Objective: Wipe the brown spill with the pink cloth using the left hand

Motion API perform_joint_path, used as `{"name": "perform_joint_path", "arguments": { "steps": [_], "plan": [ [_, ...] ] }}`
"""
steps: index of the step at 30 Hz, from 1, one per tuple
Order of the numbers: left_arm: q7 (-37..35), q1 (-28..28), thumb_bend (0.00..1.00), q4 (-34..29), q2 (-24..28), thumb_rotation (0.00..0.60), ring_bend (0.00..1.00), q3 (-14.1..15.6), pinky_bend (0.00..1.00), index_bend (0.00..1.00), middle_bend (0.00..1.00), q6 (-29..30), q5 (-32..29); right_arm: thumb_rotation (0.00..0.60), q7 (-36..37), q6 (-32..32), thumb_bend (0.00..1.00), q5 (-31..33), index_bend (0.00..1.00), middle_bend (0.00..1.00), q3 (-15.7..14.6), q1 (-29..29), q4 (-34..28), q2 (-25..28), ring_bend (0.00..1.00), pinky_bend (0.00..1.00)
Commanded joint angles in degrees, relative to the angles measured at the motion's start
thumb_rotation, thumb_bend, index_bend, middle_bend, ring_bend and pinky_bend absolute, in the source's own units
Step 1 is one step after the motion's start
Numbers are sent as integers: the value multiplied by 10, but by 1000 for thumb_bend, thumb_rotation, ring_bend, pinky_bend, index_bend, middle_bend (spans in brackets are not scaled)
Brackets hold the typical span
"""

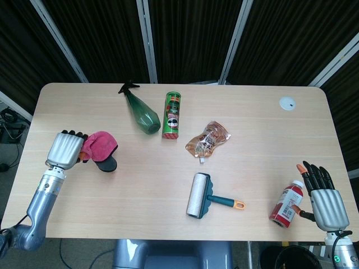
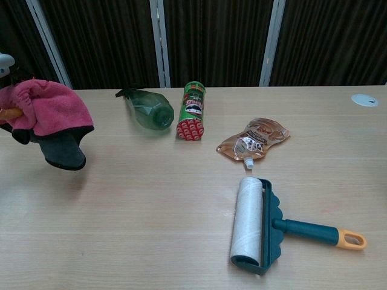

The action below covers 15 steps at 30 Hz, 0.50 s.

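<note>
The left hand (image 1: 66, 150) holds the pink cloth (image 1: 100, 145) lifted off the tabletop (image 1: 168, 185) at its 9 o'clock edge, dark underside hanging; no brown spill is discernible. The right hand (image 1: 324, 203) rests at 4 o'clock, fingers spread, touching a red bottle (image 1: 286, 203).

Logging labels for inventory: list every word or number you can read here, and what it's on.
Green can: brand print, too blurred to read.
Pouch: label too small to read.
Red bottle: white label, unreadable.
Spray bottle, lint roller, pink cloth: no text seen.
</note>
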Motion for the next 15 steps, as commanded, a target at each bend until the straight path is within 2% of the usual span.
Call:
{"name": "perform_joint_path", "arguments": {
  "steps": [1,2,5,15],
  "plan": [
    [-24,6,0,10,4,600,82,10,200,279,70,-11,12,600,-1,0,39,0,0,0,0,0,1,0,0,19],
    [-32,5,0,12,4,600,25,14,140,184,19,-17,19,600,-1,0,39,0,0,0,0,0,2,0,0,19],
    [-48,2,0,11,7,600,0,21,45,59,0,-32,33,600,0,2,38,-1,0,0,1,0,3,-1,0,20],
    [-46,3,0,-38,37,600,0,22,23,47,0,-35,40,600,6,5,38,-5,0,0,0,0,5,0,0,20]
  ]
}}
